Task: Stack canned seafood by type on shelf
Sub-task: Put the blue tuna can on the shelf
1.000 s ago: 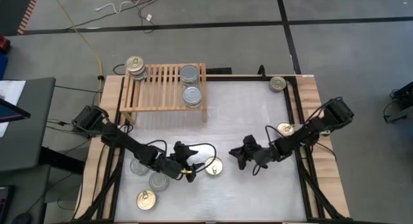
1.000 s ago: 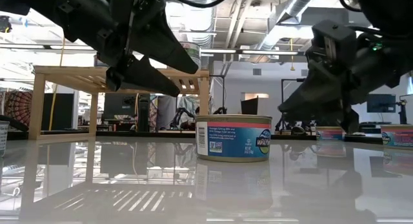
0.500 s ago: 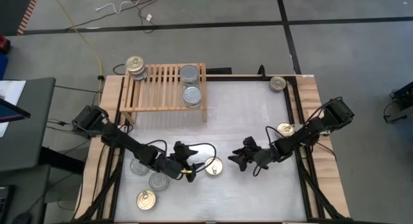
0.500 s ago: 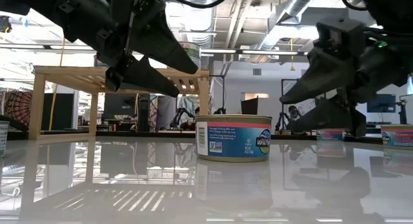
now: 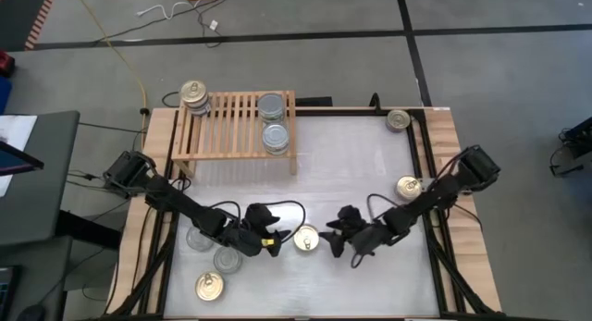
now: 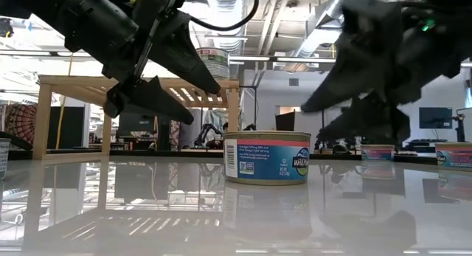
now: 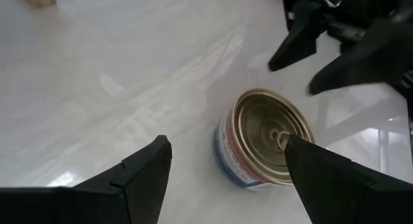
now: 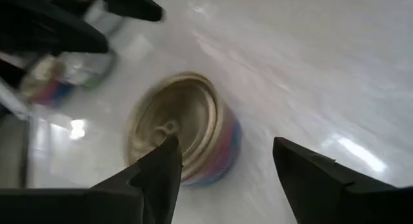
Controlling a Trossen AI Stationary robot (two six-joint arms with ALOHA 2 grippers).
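Robotics lab, exposed ceiling ducts (image 6: 335, 16), monitors (image 6: 434, 117), taped concrete floor (image 5: 324, 53)

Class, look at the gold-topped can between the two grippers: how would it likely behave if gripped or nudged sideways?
The gold-topped can looks rigid metal, so it should hold shape. Squat and upright, it probably slides on the glossy white table rather than tipping. Its smooth wall may slip.

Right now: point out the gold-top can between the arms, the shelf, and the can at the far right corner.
gold-top can (image 5: 306, 239), high view, lid centre
shelf (image 5: 233, 127), high view, slatted top
corner can (image 5: 399, 120), high view, lid
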